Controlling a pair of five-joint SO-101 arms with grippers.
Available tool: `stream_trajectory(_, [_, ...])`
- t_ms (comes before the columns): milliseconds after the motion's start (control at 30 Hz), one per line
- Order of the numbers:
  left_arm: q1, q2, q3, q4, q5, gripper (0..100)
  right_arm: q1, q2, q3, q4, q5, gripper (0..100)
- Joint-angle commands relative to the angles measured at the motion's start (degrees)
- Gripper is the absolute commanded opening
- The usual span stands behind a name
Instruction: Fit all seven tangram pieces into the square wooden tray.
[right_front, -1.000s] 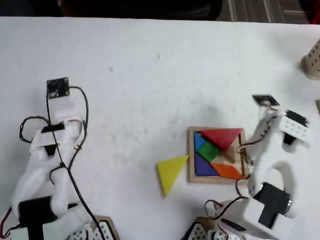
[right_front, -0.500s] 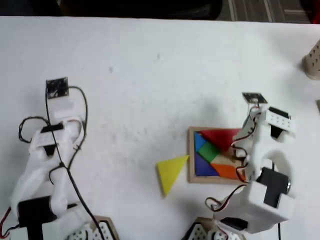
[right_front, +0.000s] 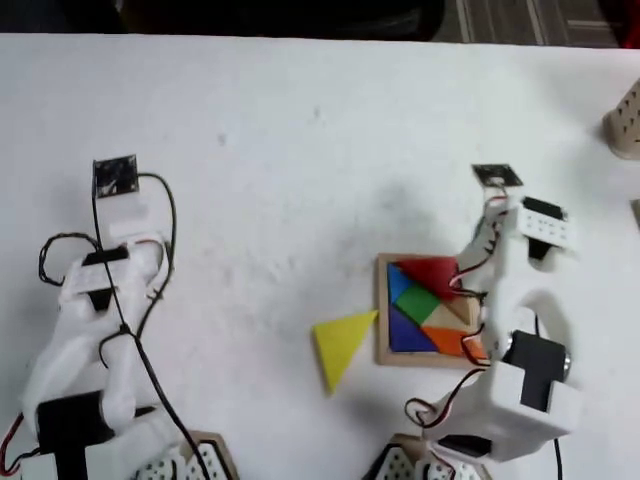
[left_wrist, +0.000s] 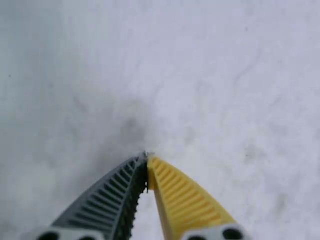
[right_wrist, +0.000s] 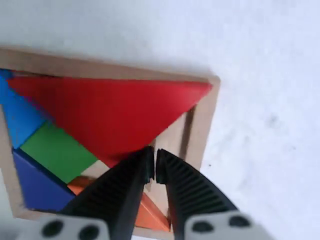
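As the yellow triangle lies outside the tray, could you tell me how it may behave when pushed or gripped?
The yellow triangle looks like a flat, rigid block, so it should probably slide across the white table rather than roll or tip. Lying flat, its low edges may be hard to pinch.

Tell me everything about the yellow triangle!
The yellow triangle is a plain, bright yellow flat piece with three straight sides, probably painted wood. It lies flat on the white table, outside the wooden tray, next to the tray's left side. One tip points at the tray's rim and seems to just reach it; another tip points toward the arms' bases. Nothing is holding it or lying on it.
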Motion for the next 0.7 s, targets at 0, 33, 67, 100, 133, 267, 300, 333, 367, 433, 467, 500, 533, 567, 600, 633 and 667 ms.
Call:
stream_trajectory(0, [-0.8, 0.0, -1.9, -1.7, -0.6, 2, -4.1, -1.6, -2.1, -0.1, -2.6, 1.8])
stream_trajectory(33, [-0.8, 0.0, -1.9, -1.7, -0.6, 2, -4.7, -1.6, -1.9, -0.1, -3.3, 1.8])
stream_trajectory(67, [-0.8, 0.0, -1.9, -1.7, -0.6, 2, -5.1, -1.7, -1.4, -0.1, -3.5, 1.8])
stream_trajectory(100, [-0.8, 0.0, -1.9, -1.7, -0.6, 2, -5.4, -1.7, -1.0, -0.1, -3.5, 1.8])
stream_trajectory(133, [-0.8, 0.0, -1.9, -1.8, -0.6, 2, -5.8, -1.7, -0.4, -0.2, -3.4, 1.8])
stream_trajectory(267, [-0.8, 0.0, -1.9, -1.8, -0.6, 2, -5.7, -2.0, 1.1, -0.4, -3.3, 1.8])
stream_trajectory(300, [-0.8, 0.0, -1.9, -1.8, -0.6, 2, -5.3, -2.2, 1.1, -0.2, -3.3, 1.8])
stream_trajectory(333, [-0.8, 0.0, -1.9, -2.0, -0.6, 2, -5.0, -2.2, 1.2, 0.0, -3.3, 1.8])
stream_trajectory(367, [-0.8, 0.0, -1.9, -2.5, -0.6, 2, -4.8, -2.2, 1.2, 0.0, -3.3, 1.8])
stream_trajectory(433, [-0.8, 0.0, -1.8, -2.6, -0.6, 2, -5.1, -2.2, 1.2, 0.0, -3.3, 1.8])
stream_trajectory(467, [-0.8, 0.0, -1.8, -2.6, -0.6, 2, -5.1, -2.0, 1.2, -0.2, -3.3, 1.8])
stream_trajectory(500, [-0.8, 0.0, -1.8, -2.6, -0.6, 2, -5.4, -1.8, 1.2, -0.4, -3.3, 1.8])
stream_trajectory(533, [-0.8, 0.0, -1.8, -2.6, -0.6, 2, -5.8, -1.7, 1.2, -0.7, -3.3, 1.8])
stream_trajectory(567, [-0.8, 0.0, -1.8, -2.6, -0.6, 2, -6.1, -1.6, 1.3, -1.3, -3.3, 1.8])
stream_trajectory(600, [-0.8, 0.0, -1.8, -2.7, -0.6, 2, -6.2, -1.6, 1.9, -1.8, -3.3, 1.8])
stream_trajectory(633, [-0.8, 0.0, -1.8, -2.7, -0.6, 2, -6.2, -1.7, 2.5, -1.9, -3.3, 1.7])
stream_trajectory(667, [-0.8, 0.0, -1.8, -2.7, -0.6, 2, -6.2, -1.7, 3.1, -1.9, -3.2, 1.7])
